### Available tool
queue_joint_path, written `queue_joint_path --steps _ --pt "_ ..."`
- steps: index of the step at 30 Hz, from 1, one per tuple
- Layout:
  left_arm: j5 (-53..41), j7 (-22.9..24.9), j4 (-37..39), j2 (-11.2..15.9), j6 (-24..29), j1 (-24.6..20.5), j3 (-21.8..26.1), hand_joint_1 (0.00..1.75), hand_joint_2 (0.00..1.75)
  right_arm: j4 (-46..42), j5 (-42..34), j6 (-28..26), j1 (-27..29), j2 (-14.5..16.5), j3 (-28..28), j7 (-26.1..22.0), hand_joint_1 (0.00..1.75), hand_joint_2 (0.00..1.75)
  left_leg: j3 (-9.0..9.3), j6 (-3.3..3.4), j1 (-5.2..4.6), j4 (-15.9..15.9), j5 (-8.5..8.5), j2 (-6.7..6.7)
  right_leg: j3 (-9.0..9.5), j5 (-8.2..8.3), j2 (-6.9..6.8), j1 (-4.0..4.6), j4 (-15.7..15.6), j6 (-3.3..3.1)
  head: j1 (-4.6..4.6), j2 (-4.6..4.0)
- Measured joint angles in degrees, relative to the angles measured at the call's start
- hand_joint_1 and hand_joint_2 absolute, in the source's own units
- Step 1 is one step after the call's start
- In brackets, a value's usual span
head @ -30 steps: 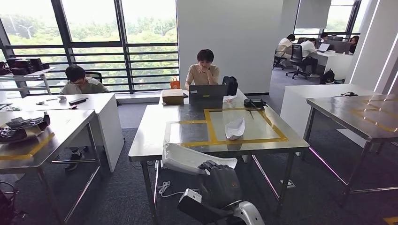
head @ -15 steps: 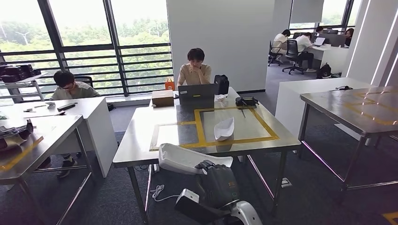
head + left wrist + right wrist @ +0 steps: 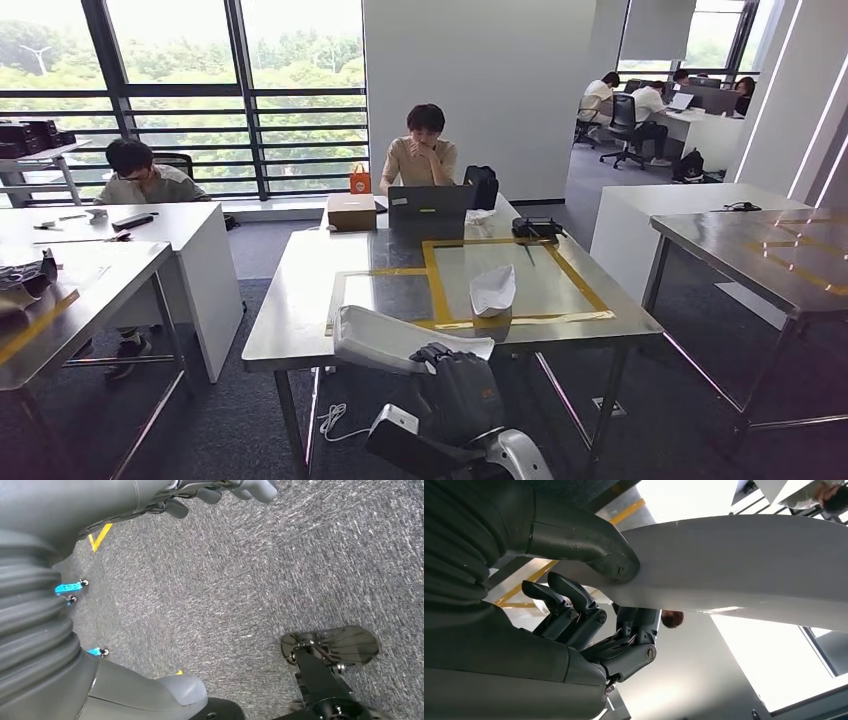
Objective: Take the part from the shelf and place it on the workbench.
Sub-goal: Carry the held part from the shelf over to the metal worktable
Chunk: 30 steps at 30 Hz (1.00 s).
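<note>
My right hand (image 3: pixel 460 388) grips a long white moulded part (image 3: pixel 400 340), low in the head view and just short of the workbench's near edge. The right wrist view has the thumb (image 3: pixel 589 545) pressed on the white part (image 3: pixel 734 565) and the dark fingers (image 3: pixel 574 610) curled under it. The steel workbench (image 3: pixel 300 300) ahead carries a yellow tape rectangle, and a smaller white part (image 3: pixel 493 290) lies inside it. My left hand (image 3: pixel 220 490) hangs over grey carpet with nothing in it, its fingers apart from the thumb (image 3: pixel 175 690).
At the bench's far end a person sits behind a laptop (image 3: pixel 430 205), with a cardboard box (image 3: pixel 351 211), a black bag (image 3: pixel 483 187) and a black device (image 3: pixel 537 228) nearby. Another steel bench (image 3: pixel 770 255) stands on the right and tables (image 3: pixel 90 270) on the left. A white cable (image 3: pixel 335 420) lies underfoot.
The whole view has swung and drawn slightly nearer the workbench, so the camera has moved. My right hand keeps the white part in the same place in the picture.
</note>
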Motion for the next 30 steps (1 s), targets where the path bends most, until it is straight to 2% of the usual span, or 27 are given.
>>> queue_joint_path --steps 1,3,4,5,6,8,9,11,12,14,15,16,17,18,19,20,21,22,24,26,28,29,30 --pt "-0.08 0.03 0.01 -0.01 0.01 0.07 0.0 0.0 1.75 0.0 0.0 0.0 0.07 -0.02 0.0 -0.01 1.75 1.75 0.96 -0.12 0.0 0.01 -0.7 0.0 0.06 1.61 -0.06 0.02 -2.43 -0.12 -0.01 0.0" --pt "-0.23 0.05 0.04 -0.03 0.04 0.11 0.0 0.0 1.75 0.06 0.0 0.0 0.1 -0.14 0.0 -0.03 1.75 1.75 2.72 -0.47 -0.04 0.15 -2.27 0.05 1.52 8.16 -0.39 0.24 -10.24 -0.67 -0.02 0.0" --pt "-0.29 0.05 0.07 -0.05 0.06 0.08 0.0 0.0 1.75 0.12 0.0 0.03 0.11 -0.23 0.01 -0.03 1.75 1.75 3.24 -0.73 -0.09 0.18 -2.98 0.04 2.17 10.67 -0.59 0.46 -13.32 -0.99 -0.02 0.0" --pt "-0.34 0.07 0.08 -0.07 0.09 0.04 0.0 0.0 1.75 0.17 -0.01 0.06 0.13 -0.3 0.01 0.0 1.75 1.75 3.55 -1.05 -0.11 0.08 -3.6 0.07 2.63 12.32 -0.72 0.71 -15.17 -1.32 -0.05 0.01" --pt "-0.39 0.09 0.09 -0.09 0.13 0.02 0.0 0.0 1.75 0.22 -0.02 0.08 0.13 -0.36 0.01 0.04 1.75 1.75 3.95 -1.45 -0.16 0.2 -3.82 0.08 2.83 12.62 -0.74 0.87 -15.8 -1.69 -0.07 0.02" --pt "-0.44 0.12 0.03 -0.09 0.29 -0.03 0.0 0.0 1.75 0.19 -0.03 0.06 0.05 -0.29 -0.01 0.05 1.75 1.75 3.88 -2.25 -0.11 1.37 -3.44 0.12 3.88 12.02 -0.48 0.79 -16.01 -2.49 -0.1 0.05" --pt "-0.47 0.1 0.01 -0.11 0.39 -0.07 0.0 0.0 1.75 0.17 -0.03 0.01 -0.04 -0.25 -0.02 -0.01 1.75 1.75 3.07 -2.62 -0.07 3.45 -2.73 0.13 4.53 11.68 -0.39 0.61 -16.2 -2.92 -0.15 0.06" --pt "-0.5 0.07 -0.01 -0.16 0.62 -0.21 0.0 0.0 1.75 0.17 -0.06 -0.05 -0.14 -0.15 -0.01 -0.17 1.75 1.75 -0.91 -3.19 0.13 9.55 -2.32 0.14 6.0 10.73 -0.33 0.39 -16.4 -3.44 -0.28 0.11" --pt "-0.51 0.07 0.01 -0.19 0.73 -0.22 0.0 0.0 1.75 0.2 -0.1 -0.08 -0.15 -0.15 -0.01 -0.25 1.75 1.75 -3.34 -3.45 0.21 12.6 -3.37 0.15 6.74 10.11 -0.31 0.35 -16.41 -3.55 -0.33 0.13" --pt "-0.51 0.09 0.01 -0.15 0.89 -0.05 0.0 0.0 1.75 0.28 -0.22 -0.09 -0.06 -0.15 0.0 -0.34 1.75 1.75 -7.36 -3.75 0.38 15.67 -7.77 0.16 8.34 8.75 -0.16 0.3 -16.41 -3.46 -0.36 0.15" --pt "-0.53 0.1 0.01 -0.11 0.91 0.08 0.0 0.0 1.75 0.33 -0.28 -0.11 -0.03 -0.15 0.0 -0.36 1.75 1.75 -8.47 -3.82 0.44 15.28 -9.62 0.16 9.31 7.98 -0.07 0.24 -16.4 -3.35 -0.36 0.15" --pt "-0.54 0.1 0.01 -0.07 0.9 0.18 0.0 0.0 1.75 0.4 -0.33 -0.14 -0.03 -0.15 0.0 -0.37 1.75 1.75 -8.93 -3.86 0.52 13.63 -10.02 0.17 10.33 7.2 0.01 0.16 -16.39 -3.18 -0.37 0.15" --pt "-0.56 0.09 0.01 -0.03 0.9 0.24 0.0 0.0 1.75 0.46 -0.37 -0.19 -0.02 -0.15 0.0 -0.38 1.75 1.75 -8.9 -3.92 0.62 10.94 -8.45 0.21 11.4 6.36 0.04 0.08 -16.37 -2.97 -0.38 0.14" --pt "-0.59 0.08 0.03 -0.03 0.9 0.29 0.0 0.0 1.75 0.55 -0.39 -0.27 -0.04 -0.16 0.0 -0.39 1.75 1.75 -8.59 -4.03 0.75 7.39 -4.57 0.3 12.26 5.5 0.04 0.06 -16.32 -2.7 -0.39 0.14" --pt "-0.62 0.08 0.07 -0.05 0.91 0.32 0.0 0.0 1.75 0.62 -0.42 -0.39 -0.06 -0.18 0.0 -0.38 1.75 1.75 -8.26 -3.95 0.83 4.33 -0.39 0.58 13.01 4.65 0.08 0.1 -16.15 -2.41 -0.42 0.14" --pt "-0.66 0.08 0.1 -0.08 0.92 0.33 0.0 0.0 1.75 0.66 -0.45 -0.56 -0.12 -0.21 0.0 -0.31 1.75 1.75 -7.83 -3.69 0.8 2.17 3.1 0.84 13.53 3.77 0.12 0.18 -16.09 -2.01 -0.45 0.14" --pt "-0.7 0.1 0.15 -0.13 0.94 0.36 0.0 0.0 1.75 0.69 -0.48 -0.78 -0.16 -0.25 0.0 -0.23 1.75 1.75 -7.5 -3.26 0.8 0.98 5.26 1.04 14.04 3.25 0.17 0.31 -15.91 -1.55 -0.48 0.14" --pt "-0.75 0.13 0.17 -0.18 0.96 0.32 0.0 0.0 1.75 0.7 -0.5 -1.05 -0.21 -0.27 0.0 -0.15 1.75 1.75 -7.19 -2.68 0.74 0.94 5.49 1.17 14.4 3.06 0.22 0.37 -15.6 -1.15 -0.51 0.14" --pt "-0.91 0.16 0.17 -0.29 1.03 0.23 0.0 0.0 1.75 0.66 -0.5 -1.53 -0.28 -0.35 -0.01 -0.04 1.75 1.75 -6.32 -1.6 0.76 0.95 5.05 0.99 13.84 3.55 0.14 0.3 -13.5 -0.47 -0.49 0.14" --pt "-1.11 0.16 0.15 -0.3 1.08 0.12 0.0 0.0 1.75 0.62 -0.48 -1.77 -0.28 -0.55 -0.02 -0.01 1.75 1.75 -5.45 -0.77 0.69 0.97 4.34 0.85 10.44 3.2 -0.08 0.2 -8.17 -0.06 -0.47 0.15" --pt "-1.25 0.16 0.15 -0.25 1.1 0.09 0.0 0.0 1.75 0.61 -0.45 -1.85 -0.17 -0.88 -0.02 0.04 1.75 1.75 -4.58 -0.3 0.47 0.99 3.31 0.72 5.5 0.25 -0.2 0.29 -1.81 0.16 -0.46 0.15" --pt "-1.27 0.17 0.16 -0.24 1.11 0.13 0.0 0.0 1.75 0.61 -0.44 -1.86 -0.08 -1.03 -0.02 0.09 1.75 1.75 -4.04 -0.18 0.32 1.0 2.75 0.63 3.41 -1.53 -0.2 0.37 0.09 0.09 -0.46 0.15" --pt "-1.29 0.19 0.17 -0.25 1.11 0.18 0.0 0.0 1.75 0.61 -0.44 -1.86 0.02 -1.15 -0.02 0.15 1.75 1.75 -3.39 -0.1 0.14 1.0 2.15 0.54 2.0 -2.71 -0.2 0.45 0.59 -0.11 -0.46 0.14"
